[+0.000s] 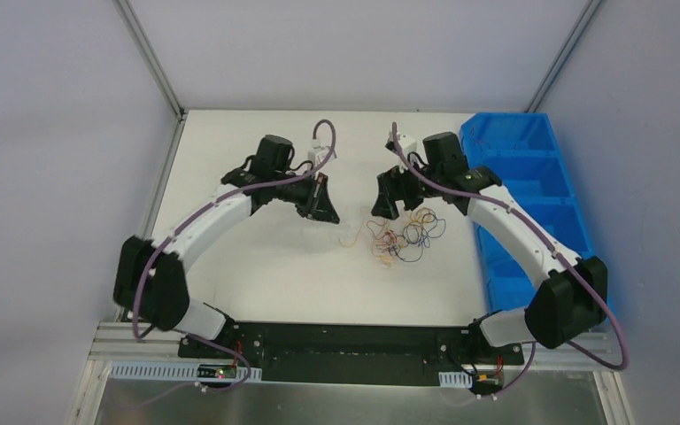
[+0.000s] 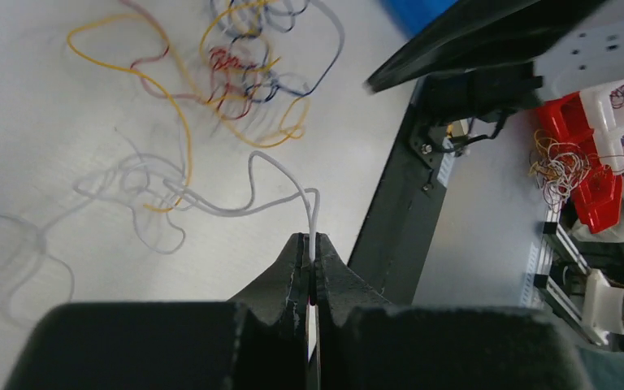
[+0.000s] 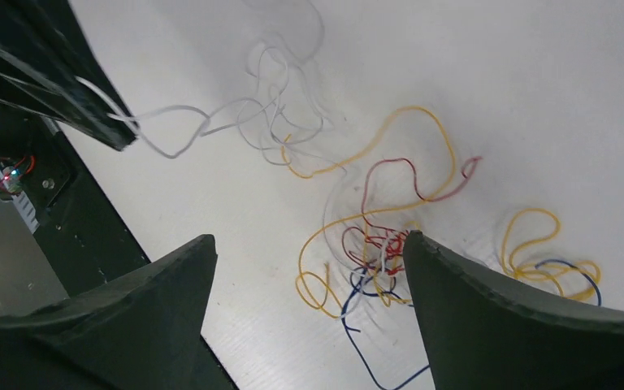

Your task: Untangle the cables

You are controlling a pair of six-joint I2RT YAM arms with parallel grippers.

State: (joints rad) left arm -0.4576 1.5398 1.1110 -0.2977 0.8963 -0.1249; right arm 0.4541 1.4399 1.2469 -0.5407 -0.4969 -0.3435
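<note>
On the left side of the white table (image 1: 257,274), the left gripper (image 1: 323,208) hung well above the surface with its fingers pressed together — they were pinching the end of a white cable (image 2: 240,207). From the fingertips this cable rose a little, bent over, and ran in loose waves across the table toward the other wires. It was partly lifted, and its grey shadow lay beside it on the surface.

The rest of the cables (image 1: 405,237) lay in a small tangled clump near the middle of the table, between the two grippers and closer to the right one. The orange loops spread widest. Red, purplish and dark blue wires were knotted inside them, and the white cable met an orange loop at the left edge of the clump.

The right gripper (image 3: 307,244) hovered above this clump with its fingers spread wide apart, holding nothing. Further right, a blue bin (image 1: 531,168) with several compartments stood along the table edge.
</note>
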